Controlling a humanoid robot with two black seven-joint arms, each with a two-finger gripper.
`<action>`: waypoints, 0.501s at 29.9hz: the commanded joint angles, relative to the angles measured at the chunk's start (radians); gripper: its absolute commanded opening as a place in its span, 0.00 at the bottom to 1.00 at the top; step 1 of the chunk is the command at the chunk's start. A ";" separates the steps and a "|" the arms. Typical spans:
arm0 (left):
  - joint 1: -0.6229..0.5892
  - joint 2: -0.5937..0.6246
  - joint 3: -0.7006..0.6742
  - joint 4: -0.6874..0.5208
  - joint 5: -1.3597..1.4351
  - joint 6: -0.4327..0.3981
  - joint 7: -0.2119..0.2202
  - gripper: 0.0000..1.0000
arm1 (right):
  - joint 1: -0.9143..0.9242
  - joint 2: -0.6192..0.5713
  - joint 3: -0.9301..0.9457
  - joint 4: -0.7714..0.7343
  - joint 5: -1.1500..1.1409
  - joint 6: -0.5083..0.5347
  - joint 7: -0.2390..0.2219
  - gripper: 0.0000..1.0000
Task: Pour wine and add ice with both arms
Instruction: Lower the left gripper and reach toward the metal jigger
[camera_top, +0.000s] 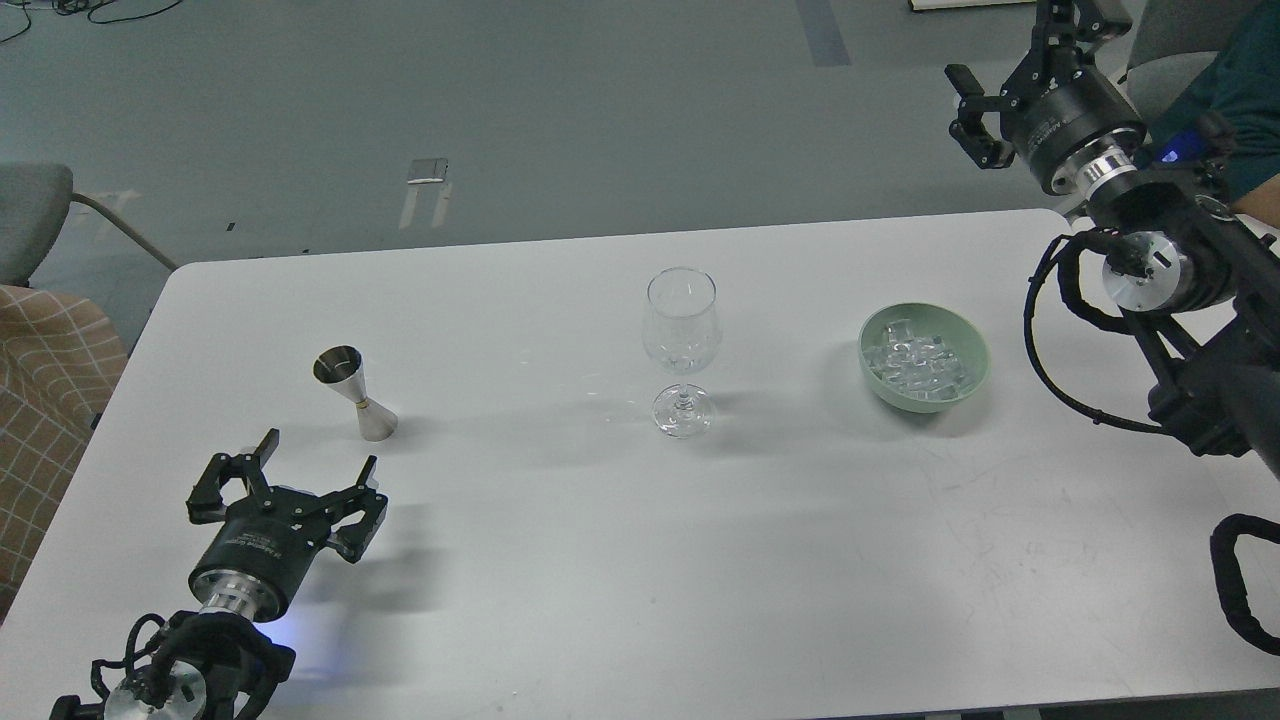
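While both end effectors gape, left end effector (318, 452) hovers low.

Pale lettering runs along the left pincer (318, 462) body and the right pincer (1010, 85) body, too small to read.

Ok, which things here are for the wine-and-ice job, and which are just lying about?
For the job:
- stemmed glass, standing empty mid-table
- steel jigger, just ahead of the open left pincer
- ice in the green bowl
- right pincer, open, raised beyond the table's far edge

Lying about:
- grey chair
- checked cloth
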 joint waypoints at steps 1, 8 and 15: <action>-0.051 0.000 -0.001 0.060 0.000 -0.003 -0.001 0.99 | -0.005 0.002 0.000 0.004 0.000 0.000 0.000 1.00; -0.155 0.000 -0.001 0.177 0.023 -0.004 -0.001 0.99 | -0.005 0.005 0.001 0.004 -0.002 -0.006 0.000 1.00; -0.235 0.000 -0.002 0.274 0.060 -0.006 -0.016 0.99 | -0.009 0.002 -0.001 0.004 -0.002 -0.006 0.000 1.00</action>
